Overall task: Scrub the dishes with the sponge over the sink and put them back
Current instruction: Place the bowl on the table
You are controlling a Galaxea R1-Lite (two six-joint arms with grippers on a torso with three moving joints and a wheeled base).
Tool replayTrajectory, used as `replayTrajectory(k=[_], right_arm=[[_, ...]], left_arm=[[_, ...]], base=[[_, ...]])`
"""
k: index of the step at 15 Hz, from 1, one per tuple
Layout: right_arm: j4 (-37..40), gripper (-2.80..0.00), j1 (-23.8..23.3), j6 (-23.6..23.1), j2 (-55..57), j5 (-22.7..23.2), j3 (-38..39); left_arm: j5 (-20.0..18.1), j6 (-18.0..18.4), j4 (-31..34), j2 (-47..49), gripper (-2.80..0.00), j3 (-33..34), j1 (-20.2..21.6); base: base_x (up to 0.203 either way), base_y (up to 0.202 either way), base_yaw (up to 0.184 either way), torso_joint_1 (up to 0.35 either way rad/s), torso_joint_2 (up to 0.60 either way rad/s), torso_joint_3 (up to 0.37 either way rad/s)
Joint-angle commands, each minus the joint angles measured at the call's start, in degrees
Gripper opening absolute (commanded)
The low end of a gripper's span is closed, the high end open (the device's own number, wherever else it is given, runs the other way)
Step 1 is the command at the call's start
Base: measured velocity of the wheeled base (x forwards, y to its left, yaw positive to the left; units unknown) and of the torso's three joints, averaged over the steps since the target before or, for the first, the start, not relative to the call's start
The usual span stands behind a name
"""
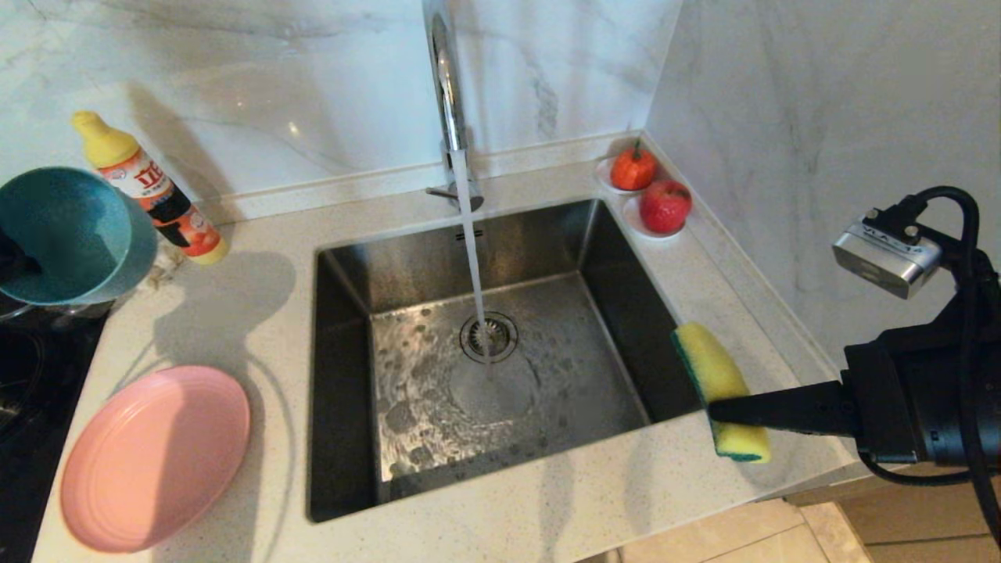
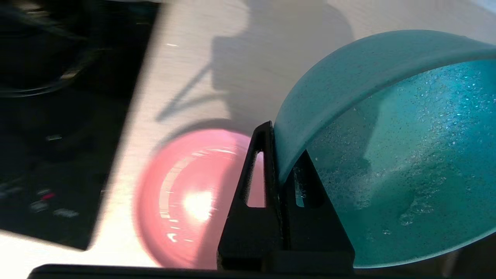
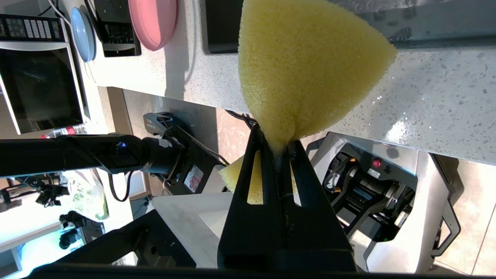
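At the far left, above the counter's edge, my left gripper (image 2: 283,155) is shut on the rim of the teal-blue bowl (image 1: 62,234). The bowl is tilted, and its inside (image 2: 387,155) shows droplets and suds. The pink plate (image 1: 156,457) lies flat on the counter left of the sink (image 1: 344,375) and appears blurred beneath the bowl (image 2: 186,201). Water runs from the chrome tap (image 1: 450,102) onto the drain. My right gripper (image 1: 715,412) is shut on the yellow-and-green sponge (image 1: 719,383) above the sink's right front corner. The squeezed foam (image 3: 306,66) bulges past the fingers.
An orange dish-soap bottle (image 1: 148,188) with a yellow cap stands behind the bowl. Two red fruits (image 1: 649,188) sit on small white dishes at the back right corner. A black hob (image 1: 31,375) lies at the left edge. Marble walls close the back and right.
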Motion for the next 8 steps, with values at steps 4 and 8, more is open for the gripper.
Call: replayTrajectory(k=[4, 8], right_arm=[[0.1, -2.8, -1.4, -1.0, 1.3, 0.1, 0.2], [0.1, -2.8, -1.7, -1.0, 2.9, 0.1, 0.3]], left_arm=[[-0.6, 0.0, -0.2, 4.9, -2.8, 0.4, 12.0], [-0.8, 0.6, -1.7, 11.5, -2.8, 0.5, 19.6]], base=[[0.0, 0.0, 0.0, 0.0, 0.0, 0.0], [0.0, 0.0, 0.0, 0.0, 0.0, 0.0]])
